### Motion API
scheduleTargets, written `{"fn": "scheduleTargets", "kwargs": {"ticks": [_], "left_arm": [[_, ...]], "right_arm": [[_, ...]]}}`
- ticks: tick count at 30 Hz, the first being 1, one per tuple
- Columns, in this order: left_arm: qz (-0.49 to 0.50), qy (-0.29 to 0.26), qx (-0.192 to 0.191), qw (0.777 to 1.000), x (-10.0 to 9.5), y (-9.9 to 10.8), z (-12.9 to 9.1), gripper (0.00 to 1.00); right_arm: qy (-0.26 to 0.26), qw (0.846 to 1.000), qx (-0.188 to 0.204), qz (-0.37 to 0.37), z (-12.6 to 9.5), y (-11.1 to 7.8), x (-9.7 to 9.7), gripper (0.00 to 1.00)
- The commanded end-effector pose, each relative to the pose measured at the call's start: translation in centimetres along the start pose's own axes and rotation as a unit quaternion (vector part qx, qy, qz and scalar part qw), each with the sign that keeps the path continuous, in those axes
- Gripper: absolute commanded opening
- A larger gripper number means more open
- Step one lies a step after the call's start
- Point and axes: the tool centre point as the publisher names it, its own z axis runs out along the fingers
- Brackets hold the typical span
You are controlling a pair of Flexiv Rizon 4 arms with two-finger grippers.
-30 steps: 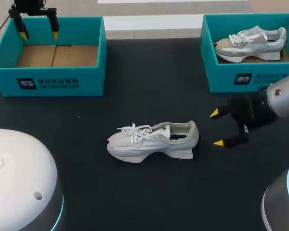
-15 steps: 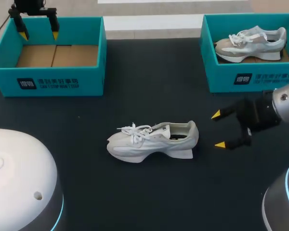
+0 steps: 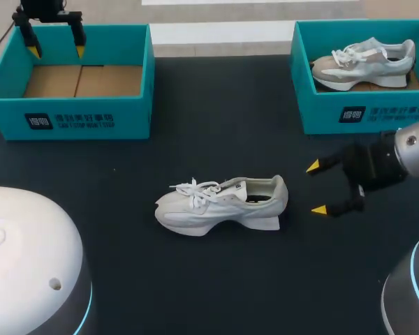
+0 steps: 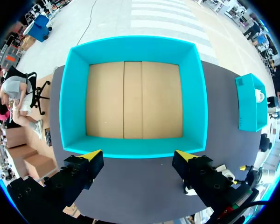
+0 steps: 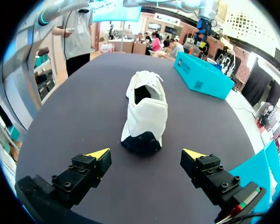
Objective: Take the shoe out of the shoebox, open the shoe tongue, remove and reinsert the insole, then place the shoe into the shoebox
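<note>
Lying upright on the bench [image 3: 216, 279], the white shoe [image 3: 220, 204] points its heel at the right fingers [image 3: 320, 209], spread apart nearby; left fingers [image 3: 33, 50], also apart, seemingly hover over the left box [image 3: 70, 118].

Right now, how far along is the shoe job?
Done: the shoe is out, standing on the table; the left box is empty. In hand: right pincer open behind the heel, not touching; left pincer open over the left box. Left: tongue, insole out and in, reboxing. None looks started, though the insole is hard to judge. A second shoe sits in the right box.
</note>
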Motion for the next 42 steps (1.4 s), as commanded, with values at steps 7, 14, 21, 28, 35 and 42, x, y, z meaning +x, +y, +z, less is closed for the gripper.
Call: {"fn": "scheduleTargets", "kwargs": {"ticks": [7, 14, 21, 28, 35, 42], "left_arm": [[0.0, 0.0, -0.001, 1.0, 0.0, 0.0, 0.0, 1.0], [0.0, 0.0, -0.001, 1.0, 0.0, 0.0, 0.0, 1.0], [0.0, 0.0, -0.001, 1.0, 0.0, 0.0, 0.0, 1.0], [0.0, 0.0, -0.001, 1.0, 0.0, 0.0, 0.0, 1.0], [0.0, 0.0, -0.001, 1.0, 0.0, 0.0, 0.0, 1.0], [0.0, 0.0, -0.001, 1.0, 0.0, 0.0, 0.0, 1.0]], "right_arm": [[0.001, 1.0, -0.029, 0.011, 2.2, -0.6, -0.2, 1.0], [0.007, 0.999, -0.045, 0.018, 3.6, -0.9, 0.1, 1.0], [0.0, 0.997, -0.061, 0.04, 3.7, -1.6, 0.3, 1.0], [0.004, 0.997, -0.059, 0.044, 3.7, -1.9, 0.6, 1.0], [0.004, 0.997, -0.056, 0.053, 4.4, -1.7, 0.4, 1.0], [-0.036, 0.994, -0.063, 0.082, 5.7, -0.6, -0.1, 1.0]]}}
